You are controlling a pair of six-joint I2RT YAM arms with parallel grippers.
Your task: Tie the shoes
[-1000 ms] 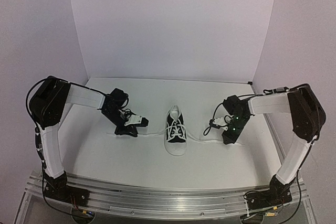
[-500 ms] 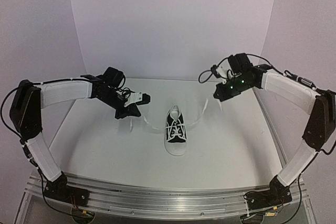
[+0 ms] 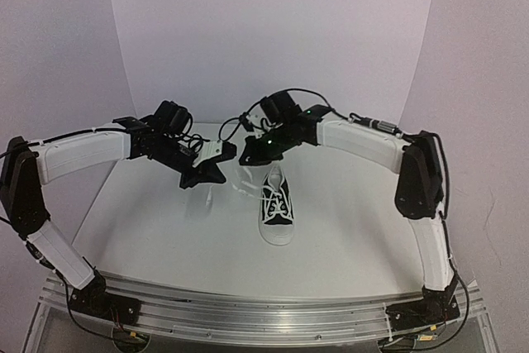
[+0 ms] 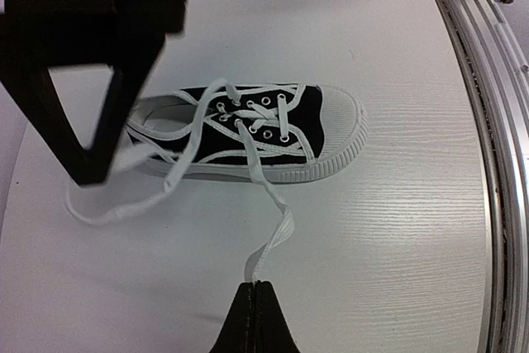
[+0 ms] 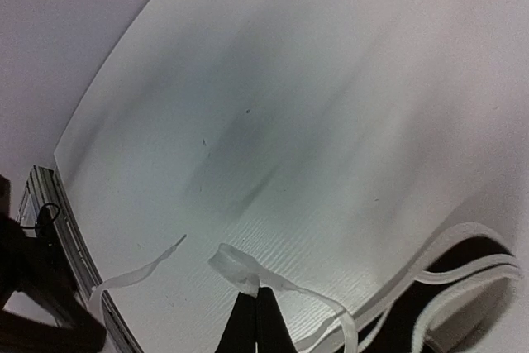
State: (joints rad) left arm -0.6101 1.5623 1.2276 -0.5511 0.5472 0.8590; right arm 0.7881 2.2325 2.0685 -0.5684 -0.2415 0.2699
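Observation:
The small black sneaker (image 3: 277,207) with a white toe cap stands mid-table, toe toward me. It also shows in the left wrist view (image 4: 273,134), and part of it shows in the right wrist view (image 5: 467,287). My left gripper (image 3: 213,177) hangs above the table left of the shoe, shut on one white lace (image 4: 269,241) at its tips (image 4: 256,284). My right gripper (image 3: 248,158) has crossed over behind the shoe's heel. It is shut on a folded bit of the other lace (image 5: 240,266) at its tips (image 5: 256,291). Both laces run slack back to the eyelets.
The white table (image 3: 165,237) is walled by white panels at the back and sides. A metal rail (image 3: 248,307) runs along the near edge. My right gripper appears as a dark shape (image 4: 91,72) close above the shoe's heel in the left wrist view.
My right arm has swung from the right side up and across to the left, carrying its lace over behind the heel. My left gripper has risen high and held its lace.

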